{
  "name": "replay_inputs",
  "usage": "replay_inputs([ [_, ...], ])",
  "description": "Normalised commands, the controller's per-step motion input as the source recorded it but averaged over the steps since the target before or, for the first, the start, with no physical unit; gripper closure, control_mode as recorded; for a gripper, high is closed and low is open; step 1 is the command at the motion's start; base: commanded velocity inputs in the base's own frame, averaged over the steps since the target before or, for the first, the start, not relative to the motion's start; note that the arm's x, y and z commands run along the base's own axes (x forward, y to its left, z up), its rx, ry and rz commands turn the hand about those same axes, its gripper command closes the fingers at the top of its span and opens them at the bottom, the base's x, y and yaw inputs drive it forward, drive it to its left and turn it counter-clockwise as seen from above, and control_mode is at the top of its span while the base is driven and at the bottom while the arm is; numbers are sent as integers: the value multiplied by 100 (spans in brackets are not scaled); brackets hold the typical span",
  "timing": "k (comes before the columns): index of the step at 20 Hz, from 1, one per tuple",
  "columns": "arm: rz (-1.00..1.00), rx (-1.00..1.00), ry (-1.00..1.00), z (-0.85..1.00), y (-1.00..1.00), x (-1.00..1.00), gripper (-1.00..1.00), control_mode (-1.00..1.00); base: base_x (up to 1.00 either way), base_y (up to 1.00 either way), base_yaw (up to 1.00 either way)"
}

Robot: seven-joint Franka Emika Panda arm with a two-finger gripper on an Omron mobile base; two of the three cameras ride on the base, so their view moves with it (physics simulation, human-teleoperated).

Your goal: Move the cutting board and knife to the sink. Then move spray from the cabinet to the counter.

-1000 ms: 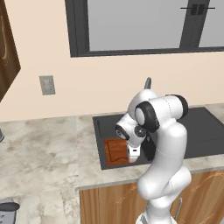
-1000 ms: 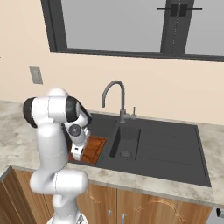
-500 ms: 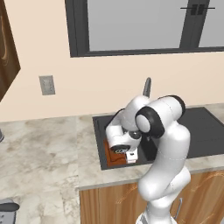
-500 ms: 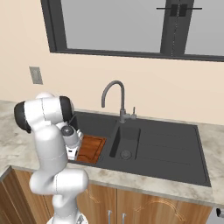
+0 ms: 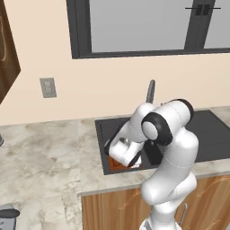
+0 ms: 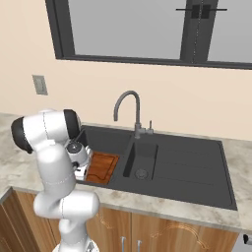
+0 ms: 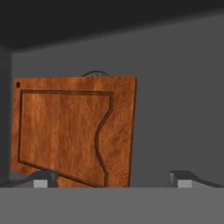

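The cutting board [image 6: 102,167] lay flat in the left basin of the sink [image 6: 197,170], set into the marbled worktop [image 5: 45,152]. The gripper [image 7: 113,178] hung just above it with its jaws spread wide and nothing between them; in the hand view the board sat ahead, toward the left fingertip [image 7: 41,179].

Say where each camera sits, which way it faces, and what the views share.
Left base view: behind the arm's left, looking down at the sink; arm at lower right.
Right base view: behind its right, facing the faucet and cutting board; arm at lower left.
Hand view: on the hand, facing the board; open pincer at bottom.
Shared: all show the cutting board in the sink.
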Motion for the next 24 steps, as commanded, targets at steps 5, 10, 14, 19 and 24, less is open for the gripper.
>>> replay_inputs([
  [5,6,0,40,64,-3,14,-100,-100,0,0,0],
  [10,16,0,31,67,-1,8,-100,-100,0,0,0],
  [14,19,0,28,70,0,7,-100,-100,0,0,0],
  [19,21,0,23,72,0,2,-100,-100,0,0,0],
  [24,23,0,19,72,0,0,-100,-100,0,0,0],
])
